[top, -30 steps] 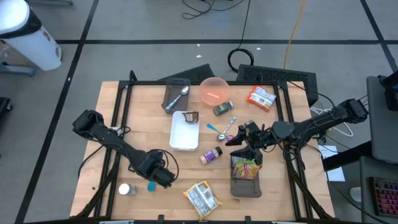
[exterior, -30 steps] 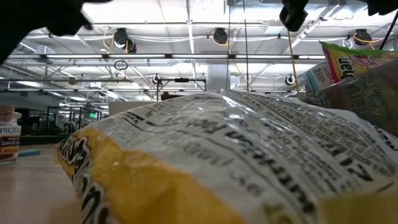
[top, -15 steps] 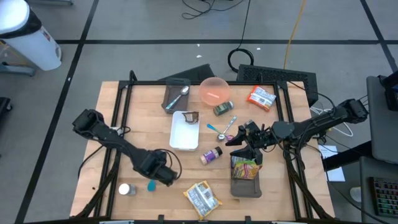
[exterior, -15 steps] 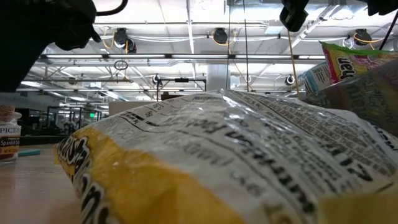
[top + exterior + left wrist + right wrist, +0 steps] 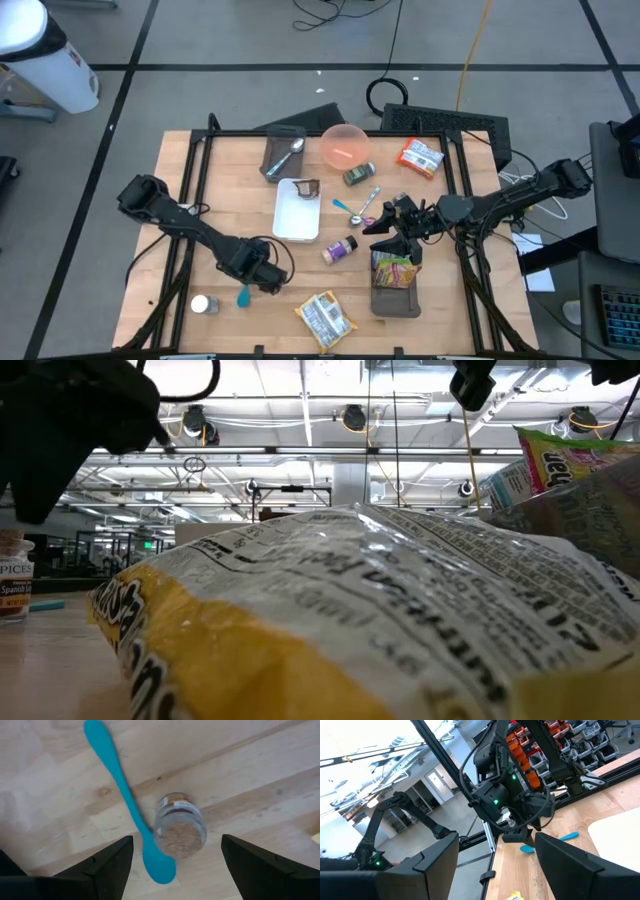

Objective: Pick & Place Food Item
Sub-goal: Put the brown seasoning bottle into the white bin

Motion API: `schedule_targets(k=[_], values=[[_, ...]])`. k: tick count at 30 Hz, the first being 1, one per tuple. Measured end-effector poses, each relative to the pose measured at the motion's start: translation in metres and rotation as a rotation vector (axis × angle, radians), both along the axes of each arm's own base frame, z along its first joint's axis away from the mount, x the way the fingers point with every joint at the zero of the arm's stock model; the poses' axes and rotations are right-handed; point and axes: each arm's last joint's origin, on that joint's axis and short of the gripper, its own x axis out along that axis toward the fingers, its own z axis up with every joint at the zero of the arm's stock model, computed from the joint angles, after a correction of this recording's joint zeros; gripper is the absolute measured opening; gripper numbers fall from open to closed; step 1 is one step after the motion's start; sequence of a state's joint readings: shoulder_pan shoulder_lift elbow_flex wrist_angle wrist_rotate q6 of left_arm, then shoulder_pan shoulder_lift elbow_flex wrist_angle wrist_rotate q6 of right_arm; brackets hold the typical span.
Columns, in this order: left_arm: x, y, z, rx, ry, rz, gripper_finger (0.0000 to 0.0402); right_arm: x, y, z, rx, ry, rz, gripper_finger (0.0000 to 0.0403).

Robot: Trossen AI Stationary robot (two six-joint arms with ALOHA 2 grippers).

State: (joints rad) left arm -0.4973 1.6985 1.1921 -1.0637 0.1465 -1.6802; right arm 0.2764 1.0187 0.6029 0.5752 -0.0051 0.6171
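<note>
Even, bright light falls on the desk in the high view, with only soft, short shadows under the arms. In the low view, ceiling lamps at 12 o'clock glare white; the arm at 10 o'clock reads as a black silhouette, and the chip bag fills the frame, its crinkled film glinting and its near yellow edge out of focus. In the left wrist view the blue spoon and spice jar show clearly.
</note>
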Motion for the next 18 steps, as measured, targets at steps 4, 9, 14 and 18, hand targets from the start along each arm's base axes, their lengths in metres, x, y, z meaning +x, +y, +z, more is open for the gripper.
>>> schedule_targets(k=[4, 9, 14, 18], values=[[0.001, -0.001, -0.012, -0.044, -0.033, -0.002, 0.0313, 0.0, 0.0, 0.0, 0.0, 0.0, 0.0, 0.0254], [0.001, -0.002, -0.023, -0.066, -0.077, 0.007, 0.0313, 0.0, 0.0, 0.0, 0.0, 0.0, 0.0, 0.0254], [-0.002, 0.0, -0.029, -0.052, -0.063, 0.031, 0.0312, 0.0, 0.0, 0.0, -0.002, 0.004, 0.0, 0.0254], [-0.003, 0.001, -0.035, -0.066, -0.078, 0.034, 0.0312, 0.0, 0.0, 0.0, -0.007, 0.003, -0.004, 0.0254]])
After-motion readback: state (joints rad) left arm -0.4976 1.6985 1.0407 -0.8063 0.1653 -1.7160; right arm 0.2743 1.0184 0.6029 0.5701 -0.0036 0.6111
